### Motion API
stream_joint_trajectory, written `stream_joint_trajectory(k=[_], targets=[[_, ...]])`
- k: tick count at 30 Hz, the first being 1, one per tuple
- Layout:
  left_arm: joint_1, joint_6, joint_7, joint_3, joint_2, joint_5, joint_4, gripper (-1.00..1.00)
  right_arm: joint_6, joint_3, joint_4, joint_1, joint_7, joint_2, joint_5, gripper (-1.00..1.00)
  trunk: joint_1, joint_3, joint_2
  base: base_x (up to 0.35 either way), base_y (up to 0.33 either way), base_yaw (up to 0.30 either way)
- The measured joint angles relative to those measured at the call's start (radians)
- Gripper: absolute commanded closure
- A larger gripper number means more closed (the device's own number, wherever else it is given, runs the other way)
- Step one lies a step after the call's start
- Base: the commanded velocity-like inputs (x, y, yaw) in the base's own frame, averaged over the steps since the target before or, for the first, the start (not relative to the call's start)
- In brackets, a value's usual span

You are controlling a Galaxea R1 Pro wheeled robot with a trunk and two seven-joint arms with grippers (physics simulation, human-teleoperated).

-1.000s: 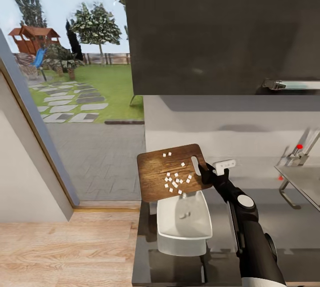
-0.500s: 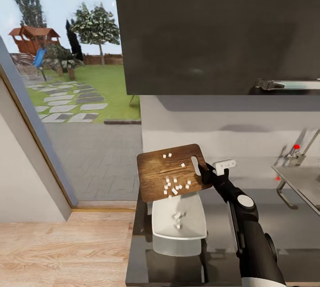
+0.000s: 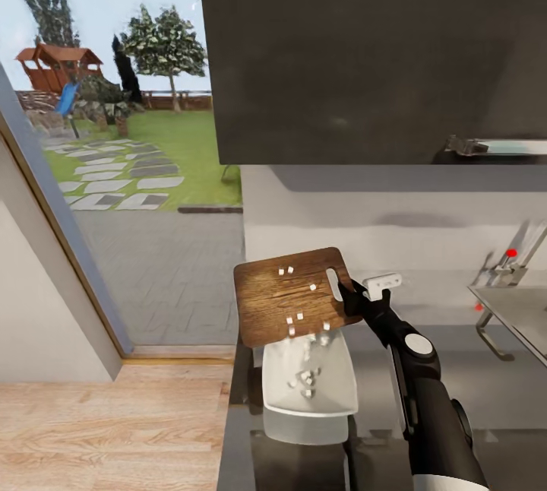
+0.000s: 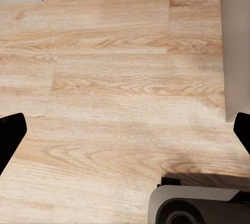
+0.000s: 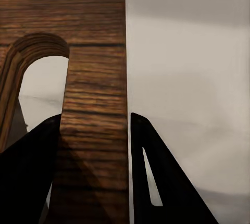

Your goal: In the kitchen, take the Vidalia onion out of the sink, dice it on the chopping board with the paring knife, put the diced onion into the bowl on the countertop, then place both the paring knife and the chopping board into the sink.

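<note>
My right gripper [image 3: 351,299] is shut on the slot-handle end of the dark brown chopping board [image 3: 282,295], holding it tilted above the white bowl [image 3: 334,392] on the grey countertop [image 3: 505,392]. In the right wrist view the black fingers [image 5: 151,172] clamp the chopping board [image 5: 94,78] beside its slot. A few white onion dice [image 3: 292,319] cling to the board; others lie in the bowl [image 3: 304,378]. The left gripper [image 4: 125,130] hangs open over the wood floor. The sink [image 3: 516,308] sits at the far right. The paring knife is out of view.
A dark wall cabinet [image 3: 365,50] hangs above the counter. The chrome tap with a red knob [image 3: 511,253] stands by the sink. Left of the counter are light wood floor [image 3: 114,422] and a glass door onto a garden. My own base [image 4: 192,208] shows below the left gripper.
More onion dice have slid off the tilted board into the bowl, leaving fewer on the wood. The right gripper and board have stayed almost still; the head view shifted slightly.
</note>
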Motion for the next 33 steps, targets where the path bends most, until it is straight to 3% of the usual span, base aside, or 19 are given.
stream_joint_trajectory(k=[33], targets=[[0.0, 0.0, 0.0, 0.0, 0.0, 0.0, 0.003, -1.0, -0.001, 0.0, 0.0, 0.0, 0.001, 0.0, 0.0, 1.0, 0.0, 0.0, 0.0, -0.006, -0.019, 0.0]])
